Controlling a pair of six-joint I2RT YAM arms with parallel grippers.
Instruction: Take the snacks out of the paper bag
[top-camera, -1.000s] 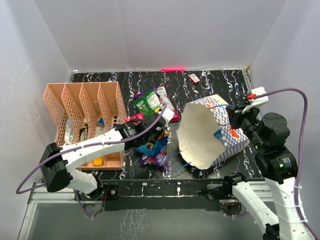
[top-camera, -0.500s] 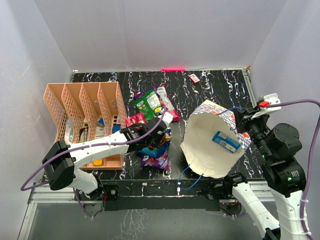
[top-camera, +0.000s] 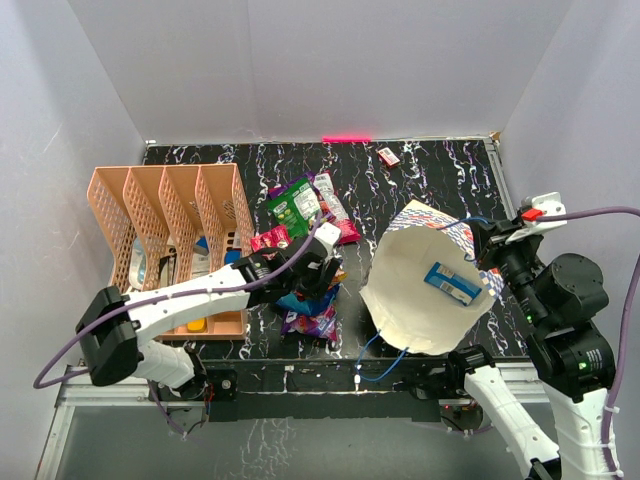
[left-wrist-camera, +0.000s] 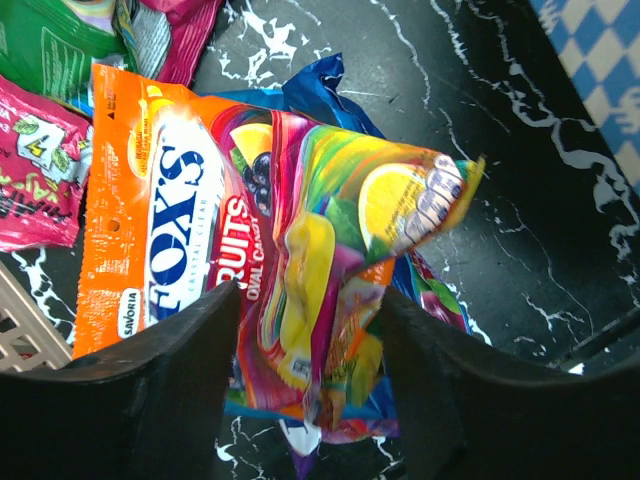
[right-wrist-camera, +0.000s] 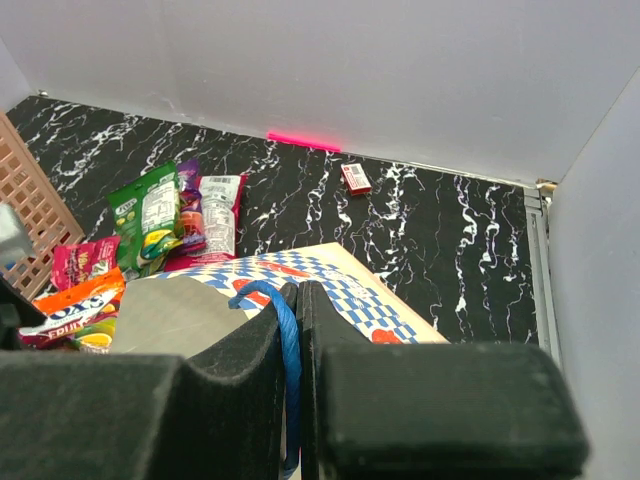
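Black marbled tabletop (top-camera: 440, 170) with white veins, pale walls on three sides; my listing follows.

Left arm: stretched low from the near-left corner toward the middle of the table. The left gripper (top-camera: 318, 272) is over the heap of snacks, jaws spread. An orange packet (left-wrist-camera: 180, 200), crumpled, lies between the fingers (left-wrist-camera: 170, 370); I cannot tell whether they touch it.

Right arm: raised at the right edge, wrist bent inward. The right gripper (right-wrist-camera: 298, 290) is clamped on the blue cord handle (right-wrist-camera: 288, 350) of the paper bag (top-camera: 405, 290).

Paper bag: lifted and tilted, mouth facing up and toward the near-left, chequered base toward the far-right. One blue packet (top-camera: 452, 283) lies on the white inner wall, long axis running far-left to near-right.

Snacks outside the bag: a green packet (top-camera: 292, 205) farthest back, a pink packet (top-camera: 270, 240) just beside the organizer, and a purple packet (top-camera: 312, 322) nearest, under the heap.

Peach lattice organizer (top-camera: 150, 210): at the left; a yellow block (top-camera: 196, 323) sits at its near end.

Small red-and-white box (top-camera: 388, 156): near the back wall, well apart.
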